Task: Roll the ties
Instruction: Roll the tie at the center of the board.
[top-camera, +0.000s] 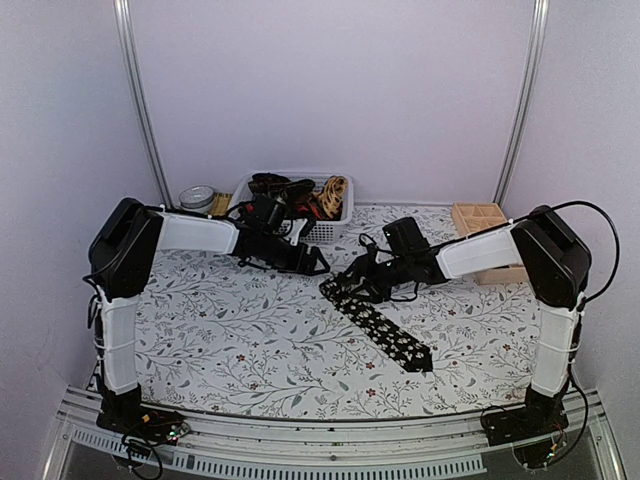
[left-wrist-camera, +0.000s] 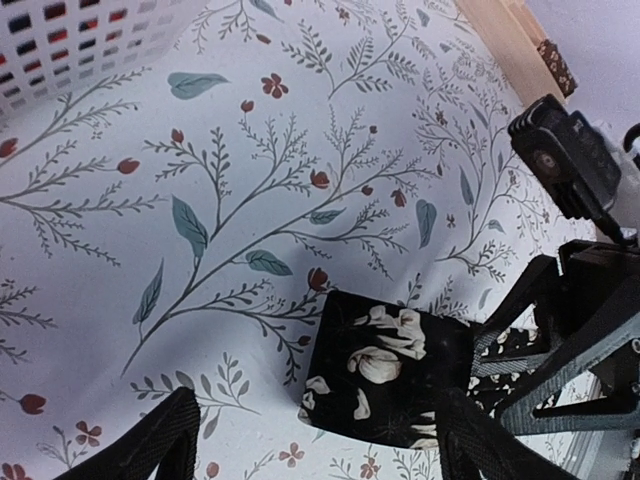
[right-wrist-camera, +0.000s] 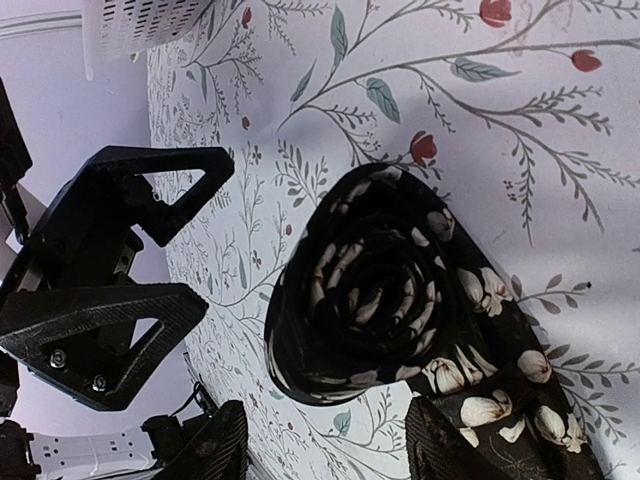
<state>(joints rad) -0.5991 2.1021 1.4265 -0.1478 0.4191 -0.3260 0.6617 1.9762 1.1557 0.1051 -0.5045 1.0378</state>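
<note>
A black tie with pale flowers (top-camera: 385, 328) lies on the floral tablecloth, its far end wound into a roll (right-wrist-camera: 365, 290) and the rest running flat toward the near right. The roll also shows in the left wrist view (left-wrist-camera: 388, 372). My right gripper (top-camera: 358, 278) is open, and in its wrist view (right-wrist-camera: 325, 450) the roll lies just ahead, between the fingers, with nothing gripped. My left gripper (top-camera: 312, 262) is open just left of the roll, and in its wrist view (left-wrist-camera: 320, 440) the roll sits near the right finger. More ties (top-camera: 300, 192) lie in the white basket (top-camera: 330, 230).
A wooden compartment box (top-camera: 478, 222) stands at the back right, partly behind the right arm. A round tin (top-camera: 198, 197) sits left of the basket. The two grippers are close together, and the left one (right-wrist-camera: 110, 270) shows in the right wrist view.
</note>
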